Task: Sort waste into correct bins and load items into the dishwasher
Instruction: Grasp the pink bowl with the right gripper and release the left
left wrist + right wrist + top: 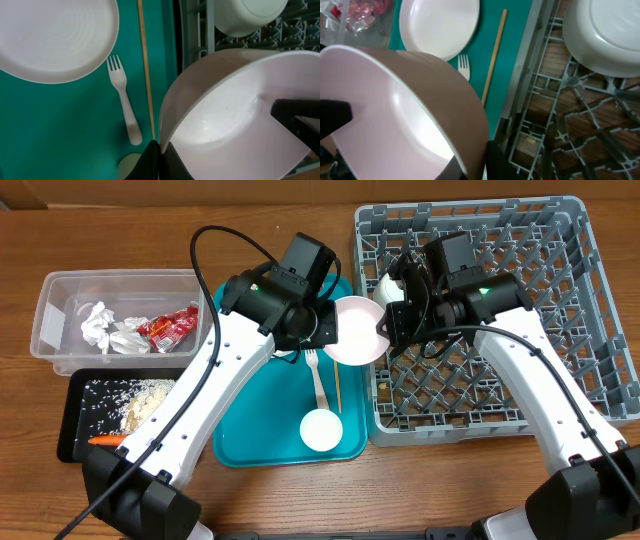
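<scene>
Lower left, one black tray (72,435) holds scattered rice (140,405) and a single carrot (106,441). At centre, the teal tray (250,435) carries one small white cup (322,430), one fork (318,378), one chopstick (337,388) and one white dish (50,35). Just beyond, the one pink bowl (352,332) hangs tilted at the edge of the dish rack (560,300). The left gripper (161,149) is pinched on its rim and the right gripper (476,165) is clamped on the opposite rim. Upper left, the clear tub (50,300) holds what look like two crumpled napkins (105,328) and one red wrapper (168,326). One white bowl (390,288) sits in the rack.
</scene>
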Robot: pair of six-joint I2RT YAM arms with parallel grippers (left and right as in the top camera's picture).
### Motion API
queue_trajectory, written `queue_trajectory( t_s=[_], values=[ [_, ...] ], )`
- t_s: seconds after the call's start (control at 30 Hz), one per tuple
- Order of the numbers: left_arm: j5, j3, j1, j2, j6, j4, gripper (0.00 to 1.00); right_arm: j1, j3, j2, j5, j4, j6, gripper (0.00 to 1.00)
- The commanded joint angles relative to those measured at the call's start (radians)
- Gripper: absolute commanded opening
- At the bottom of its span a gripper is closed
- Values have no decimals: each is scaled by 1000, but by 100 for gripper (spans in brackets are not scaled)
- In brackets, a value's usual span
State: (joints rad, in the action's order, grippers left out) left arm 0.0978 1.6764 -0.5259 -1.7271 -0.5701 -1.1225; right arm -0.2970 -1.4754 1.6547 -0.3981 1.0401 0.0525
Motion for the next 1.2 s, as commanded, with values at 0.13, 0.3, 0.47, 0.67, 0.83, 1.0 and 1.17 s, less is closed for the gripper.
queue_trajectory(
  t_s=[0.13,0.3,0.47,0.67,0.83,1.0,1.17],
  values=[
    [47,9,-6,-3,17,0,4,-3,3,-6,-21,-6,-14,4],
    [122,10,-5,-2,55,8,4,-3,3,-6,31,-17,-12,4],
    [208,50,2,-2,113,-2,47,5,3,-6,122,-51,39,4],
    [281,177,34,-2,156,-99,61,39,3,-9,219,-35,58,4],
    [247,245,44,2,198,-167,68,77,2,-25,254,2,105,4],
    [160,243,44,1,197,-216,82,95,-20,-67,432,87,138,4],
    [56,243,44,1,197,-238,100,95,-72,-141,694,232,263,4]
  ],
)
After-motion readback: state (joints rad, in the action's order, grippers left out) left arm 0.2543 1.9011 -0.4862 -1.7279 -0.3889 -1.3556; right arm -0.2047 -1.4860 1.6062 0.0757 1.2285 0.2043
